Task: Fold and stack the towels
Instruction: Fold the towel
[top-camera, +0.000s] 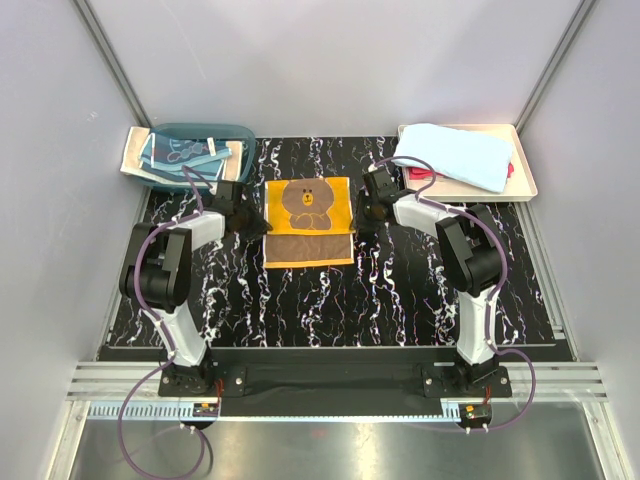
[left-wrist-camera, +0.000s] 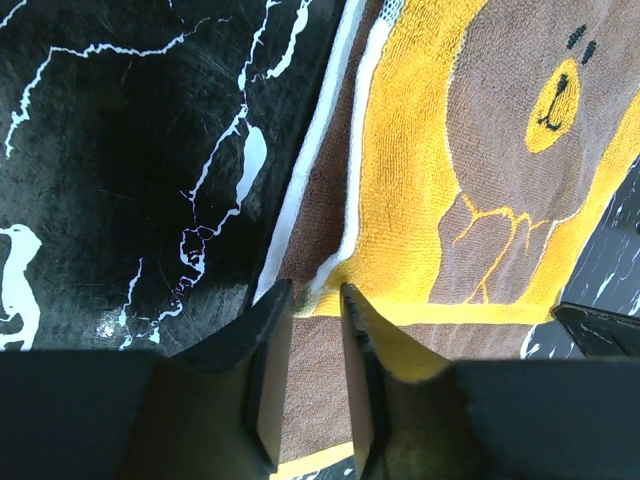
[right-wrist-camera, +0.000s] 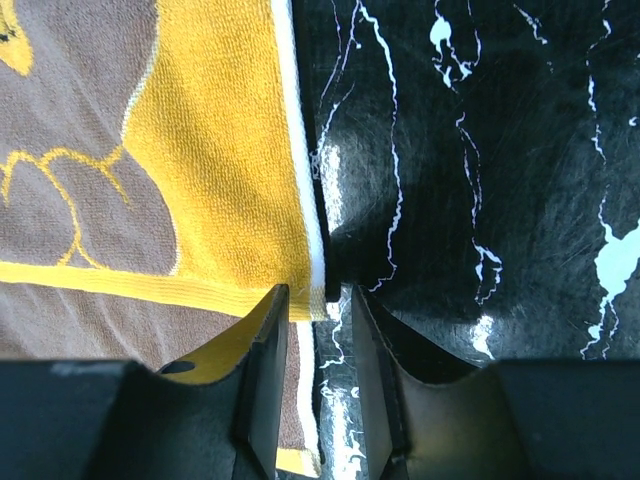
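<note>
Narrowly parted, the left claw (left-wrist-camera: 315, 290) points down at the left edge of the orange bear towel (top-camera: 308, 205). One finger (left-wrist-camera: 262, 370) stands at the white hem, the other over the yellow pile. The cloth seen in the gap lies flat, and no pinch is visible. The right claw (right-wrist-camera: 315, 292) stands the same way at the towel's right edge, jaws a narrow slot apart, with the hem between the tips. Whether any pad touches the cloth cannot be told.

The towel lies folded over on itself at the centre of the black marbled table (top-camera: 400, 300), bear panel on the far side and brown band towards the arm bases. A light blue towel (top-camera: 455, 155) lies in the cream tray (top-camera: 525, 185) at far right, with a red cloth (top-camera: 512, 170) showing beneath it. A dusty blue towel (top-camera: 180, 152) sits in the teal basin (top-camera: 235, 132) at far left.
</note>
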